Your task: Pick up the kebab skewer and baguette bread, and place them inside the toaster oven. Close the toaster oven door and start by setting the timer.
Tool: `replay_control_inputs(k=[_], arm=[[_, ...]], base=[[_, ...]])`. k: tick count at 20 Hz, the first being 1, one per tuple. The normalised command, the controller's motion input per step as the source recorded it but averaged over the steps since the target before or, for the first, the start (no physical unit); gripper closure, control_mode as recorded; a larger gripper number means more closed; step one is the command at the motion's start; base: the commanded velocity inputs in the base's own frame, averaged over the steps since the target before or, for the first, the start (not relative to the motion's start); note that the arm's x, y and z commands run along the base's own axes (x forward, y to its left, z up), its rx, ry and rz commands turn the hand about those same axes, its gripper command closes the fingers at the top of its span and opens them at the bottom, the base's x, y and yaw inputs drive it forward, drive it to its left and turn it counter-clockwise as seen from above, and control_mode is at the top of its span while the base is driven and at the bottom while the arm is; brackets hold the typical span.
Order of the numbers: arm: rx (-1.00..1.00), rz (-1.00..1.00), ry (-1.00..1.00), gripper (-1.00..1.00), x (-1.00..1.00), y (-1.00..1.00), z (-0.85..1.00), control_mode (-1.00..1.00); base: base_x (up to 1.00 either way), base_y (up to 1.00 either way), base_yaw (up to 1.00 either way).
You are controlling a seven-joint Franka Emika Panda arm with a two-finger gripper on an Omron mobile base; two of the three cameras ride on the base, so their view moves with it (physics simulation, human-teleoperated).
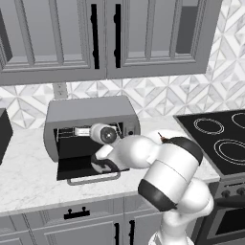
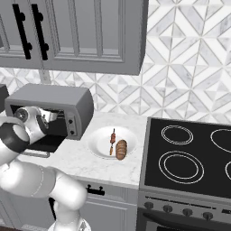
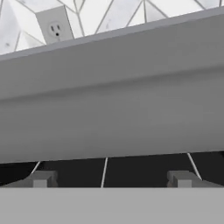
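Left base view: behind arm on its left, looking forward and down at bench (image 1: 28, 177), toaster oven (image 1: 88, 112) centre-left, stove (image 1: 220, 139) far right. Right base view: behind arm on its right, same downward angle, toaster oven (image 2: 54, 101) now at left, stove (image 2: 189, 153) near right. Shared by both: toaster oven, bench (image 2: 108, 169), stove, tiled wall, upper cabinets. Hand view: very near, facing the toaster oven's top edge (image 3: 113, 87), wall outlet (image 3: 54, 27) above, gripper (image 3: 112, 179) at bottom.
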Motion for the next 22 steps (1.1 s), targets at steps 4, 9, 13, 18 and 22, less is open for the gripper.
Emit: replay_control_inputs(k=[4,9,13,18,22], arm=[[-0.01,0.02,0.00,-1.00,0.33,-0.01,-0.06,-1.00],[-0.08,0.03,-0.04,-1.00,0.08,0.00,-0.35,-1.00],[-0.01,0.00,0.00,-1.00,0.26,0.00,-0.16,-1.00],[-0.01,0.00,0.00,-1.00,0.18,0.00,-0.26,-1.00],[-0.01,0.00,0.08,-1.00,-0.15,0.00,-0.52,-1.00]], base=[[0.00,0.00,0.00],[0.00,0.00,0.00],[0.00,0.00,0.00],[0.00,0.00,0.00],[0.00,0.00,0.00]])
